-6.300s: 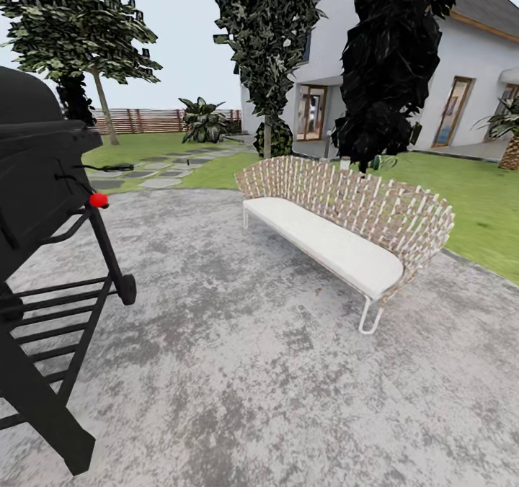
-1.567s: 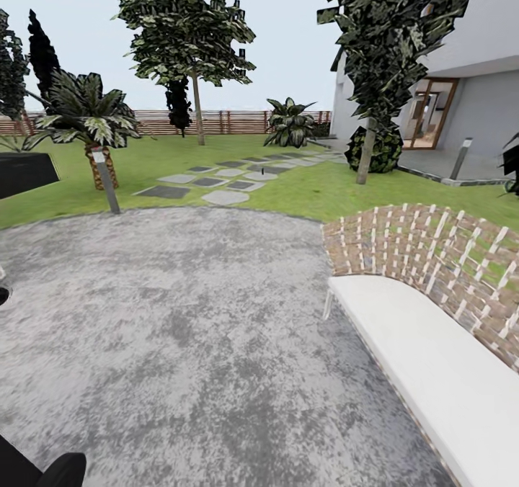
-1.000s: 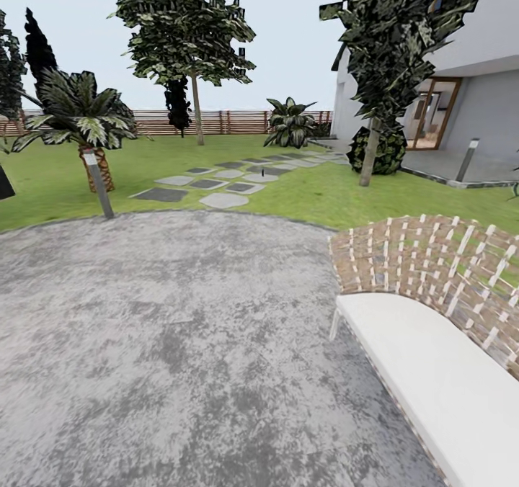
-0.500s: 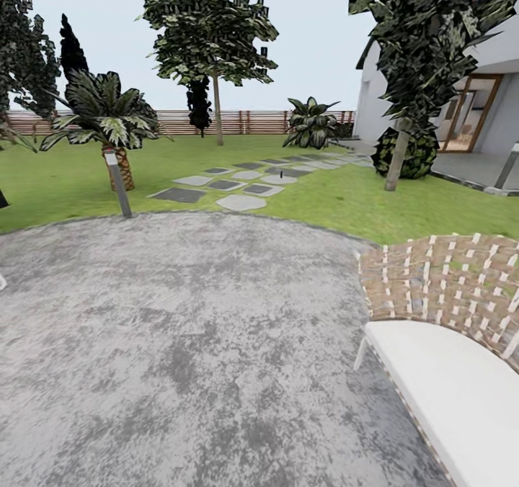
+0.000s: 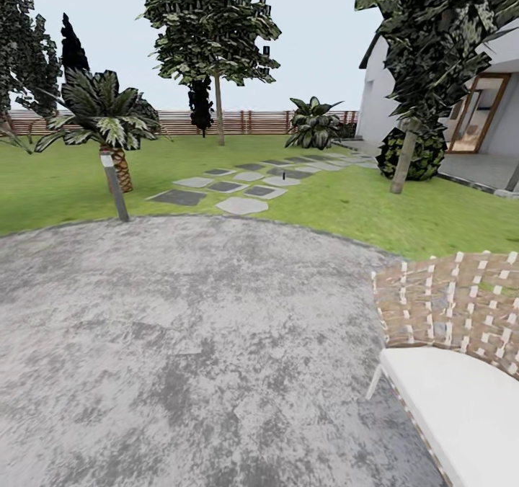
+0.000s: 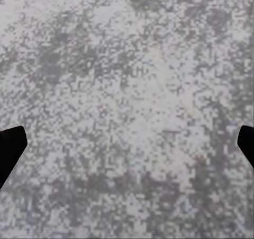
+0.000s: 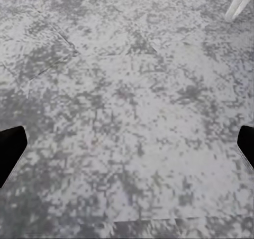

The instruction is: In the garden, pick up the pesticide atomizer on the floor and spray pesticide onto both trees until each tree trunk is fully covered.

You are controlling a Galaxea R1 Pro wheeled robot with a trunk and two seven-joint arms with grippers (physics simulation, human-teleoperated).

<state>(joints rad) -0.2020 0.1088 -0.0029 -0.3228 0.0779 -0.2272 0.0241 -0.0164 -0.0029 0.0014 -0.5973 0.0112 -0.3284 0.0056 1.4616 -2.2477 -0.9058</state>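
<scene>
Two tall trees rise from the garden lawn [image 5: 324,206] in the head view. One tree [image 5: 218,116] with a bare trunk stands far back near the fence, the other tree [image 5: 402,161] at the right by the house. A tiny dark upright object [image 5: 283,174] stands among the stepping stones; it may be the pesticide atomizer, but it is too small to tell. My left gripper [image 6: 127,149] is open over grey paving, nothing between its fingers. My right gripper [image 7: 127,149] is open over the same paving.
I stand on a mottled grey patio [image 5: 180,328]. A woven bench [image 5: 461,372] with a white seat fills the lower right. A short light post [image 5: 115,188] and a palm [image 5: 108,119] stand at the patio's left edge. Stepping stones [image 5: 241,204] lead across the lawn toward a wooden fence [image 5: 252,122].
The whole view has shifted with the camera: the black grill has left the picture, the bench has slid to the lower right, and the lawn and stepping stones now fill more of the picture.
</scene>
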